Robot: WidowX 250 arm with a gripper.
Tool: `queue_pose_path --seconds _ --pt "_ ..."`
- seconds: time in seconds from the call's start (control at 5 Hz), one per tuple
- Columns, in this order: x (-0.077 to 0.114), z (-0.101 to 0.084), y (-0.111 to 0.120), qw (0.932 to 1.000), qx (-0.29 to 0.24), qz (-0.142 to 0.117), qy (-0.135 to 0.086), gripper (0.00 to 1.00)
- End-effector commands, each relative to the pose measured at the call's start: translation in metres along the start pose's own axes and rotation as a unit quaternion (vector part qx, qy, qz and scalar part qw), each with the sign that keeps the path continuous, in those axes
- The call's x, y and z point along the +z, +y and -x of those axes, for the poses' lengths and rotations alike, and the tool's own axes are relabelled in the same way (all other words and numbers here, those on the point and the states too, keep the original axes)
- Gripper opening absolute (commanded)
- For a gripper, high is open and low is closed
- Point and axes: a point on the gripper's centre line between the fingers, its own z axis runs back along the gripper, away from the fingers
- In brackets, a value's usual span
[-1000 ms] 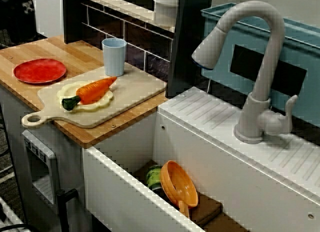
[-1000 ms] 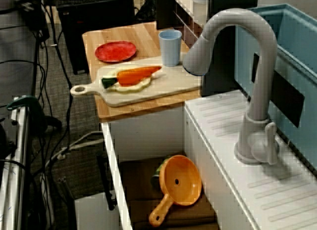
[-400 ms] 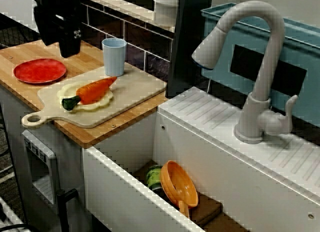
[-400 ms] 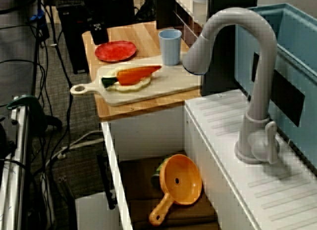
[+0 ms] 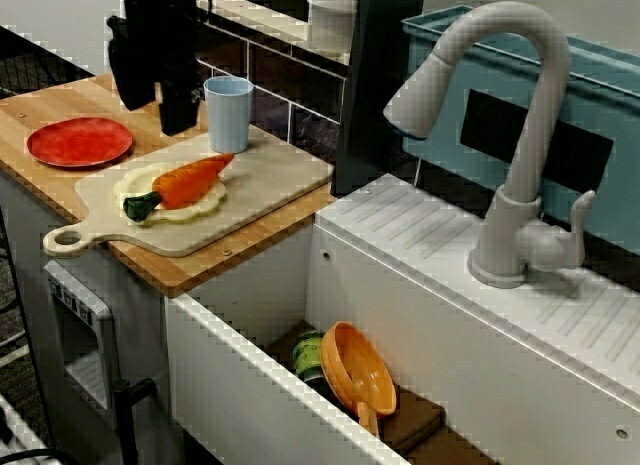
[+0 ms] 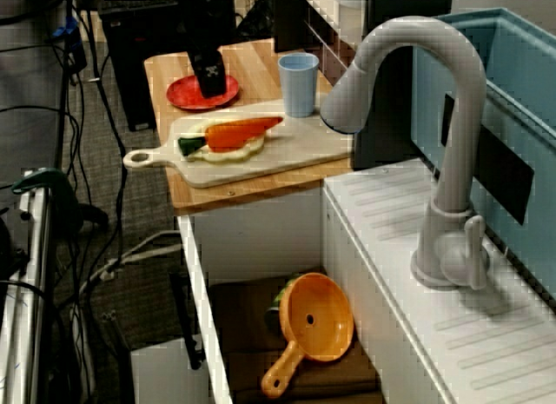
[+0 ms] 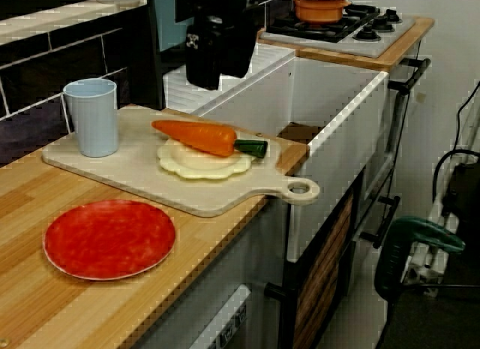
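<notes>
— Over the counter (image 5: 40, 105), where's the gripper (image 5: 153, 113)?
— Hovering with nothing in it. Can't tell how wide the jaws are. Cup (image 5: 228, 113) just beside the jaws, plate (image 5: 79, 142) on the other side, carrot (image 5: 190, 180) on the board (image 5: 270, 180) near, below them.

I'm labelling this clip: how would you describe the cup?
On the wooden counter beside the sink lies a pale cutting board. The cup stands upright on its back corner, near the tiled wall. It alone is light blue and tall; carrot and red plate lie flat.
</notes>
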Motion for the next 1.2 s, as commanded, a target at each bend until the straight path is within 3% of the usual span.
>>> queue_pose_path --seconds 0.0,0.2,0.6,1.0 --pt "-0.015 -0.037 0.003 0.9985 0.042 -0.026 -0.022 1.0" --pt "-0.024 -0.043 0.002 0.998 0.044 -0.039 -0.022 1.0" --pt "-0.022 -0.036 0.003 0.9976 0.061 -0.029 -0.014 1.0" --pt "-0.039 -0.022 0.005 0.9967 0.068 -0.042 -0.015 1.0"
